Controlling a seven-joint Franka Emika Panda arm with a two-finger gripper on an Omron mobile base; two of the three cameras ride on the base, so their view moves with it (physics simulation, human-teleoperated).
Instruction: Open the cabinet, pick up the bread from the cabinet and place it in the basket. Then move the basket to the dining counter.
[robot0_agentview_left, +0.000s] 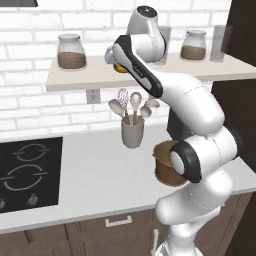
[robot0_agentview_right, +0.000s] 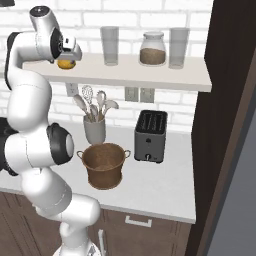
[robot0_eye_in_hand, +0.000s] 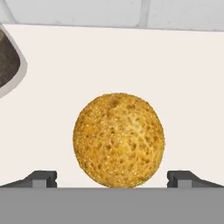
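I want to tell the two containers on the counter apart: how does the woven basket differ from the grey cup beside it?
The basket is brown, woven, wide, with small side handles; the grey cup is smooth, narrow and without handles. The basket stands empty, while the cup holds a whisk and spoons. The basket sits nearer the counter's front edge; the cup stands behind it, by the wall. Both stand upright on the counter.
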